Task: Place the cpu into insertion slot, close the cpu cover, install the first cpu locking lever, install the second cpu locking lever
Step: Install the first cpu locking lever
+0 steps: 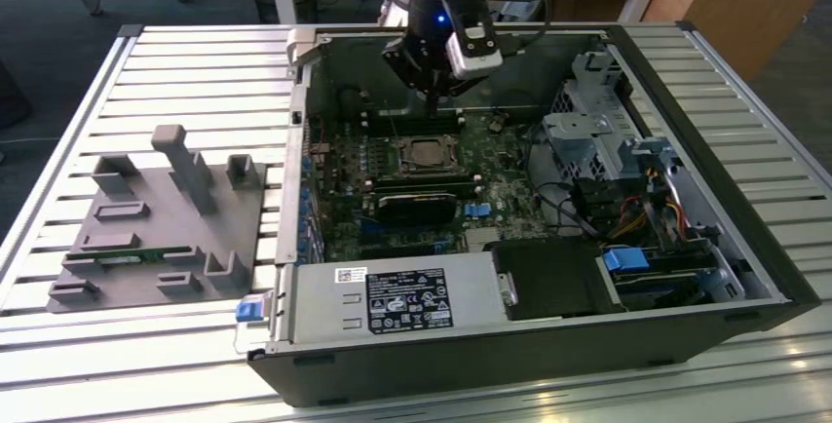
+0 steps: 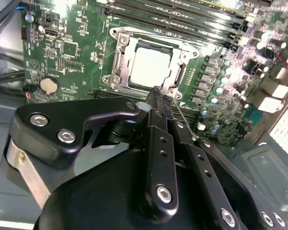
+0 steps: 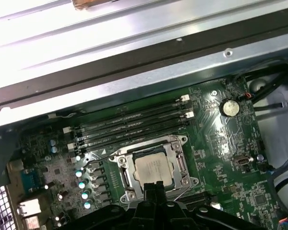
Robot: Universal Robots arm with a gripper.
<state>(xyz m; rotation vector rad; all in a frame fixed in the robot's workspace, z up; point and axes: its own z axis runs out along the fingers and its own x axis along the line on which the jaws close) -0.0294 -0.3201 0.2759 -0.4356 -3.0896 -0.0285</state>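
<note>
A big table (image 1: 195, 72) made of long metal slats holds an open computer case (image 1: 520, 345), and the insertion slot (image 2: 151, 44) lies deep inside that case. A grey plastic holder (image 1: 156, 218) sits on the table well apart from the slot, outside the case, toward the exterior view's left. The slot is part of a green board (image 3: 221, 139), with long black memory slots (image 3: 129, 127) just beside it. The gripper (image 1: 435, 103) hangs right over the slot's edge. In the second wrist view its two black fingers (image 2: 156, 139) are pressed together, and the tip (image 2: 156, 92) is at the rim of the cpu cover (image 2: 116, 62). The cover lies flat down over the slot. The cpu (image 2: 151, 67) sits inside the slot, and its pale metal face shows through the cover's window. A thin wire lever (image 2: 185, 117) runs beside the fingers from the slot's corner. The fingers do not pinch it.
</note>
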